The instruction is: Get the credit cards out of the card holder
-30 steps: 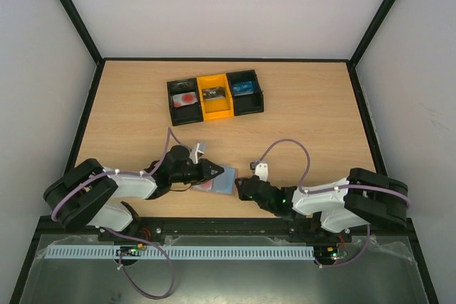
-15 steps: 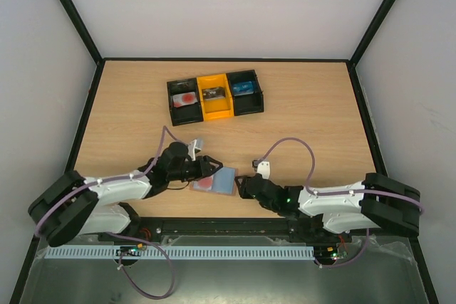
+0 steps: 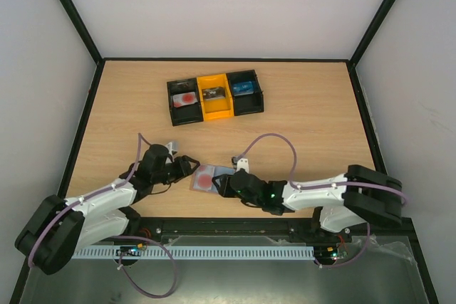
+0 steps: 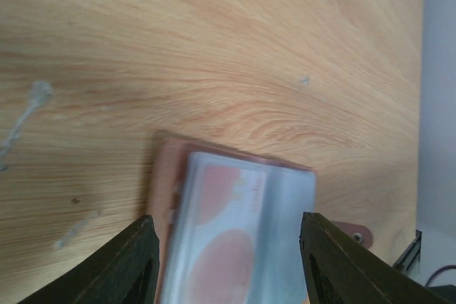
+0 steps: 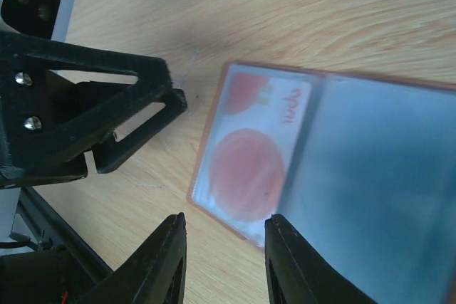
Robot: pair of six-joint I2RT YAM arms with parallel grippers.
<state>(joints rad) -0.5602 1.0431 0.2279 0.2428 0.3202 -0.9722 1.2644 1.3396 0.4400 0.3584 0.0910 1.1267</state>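
Observation:
The card holder (image 3: pixel 209 178) lies open and flat on the table near the front edge. Its left panel shows a pale credit card (image 5: pixel 253 154) with red round marks; its right panel (image 5: pixel 377 190) is plain blue-grey. The plain red card is not visible. My left gripper (image 3: pixel 188 165) is open just left of the holder, which lies between and ahead of the fingers in the left wrist view (image 4: pixel 235 240). My right gripper (image 3: pixel 221 186) is open and low at the holder's near edge, with one fingertip (image 5: pixel 279 236) at the pinkish rim.
A black-and-yellow three-compartment tray (image 3: pixel 214 112) stands near the back edge of the table with a pale red-marked card (image 3: pixel 185 97) in its left bin and other cards in the others. The left gripper's fingers (image 5: pixel 107 126) show close by in the right wrist view.
My left gripper has drawn back to the left, off the holder. My right gripper has moved left onto the holder's near edge, and the holder has slid slightly left.

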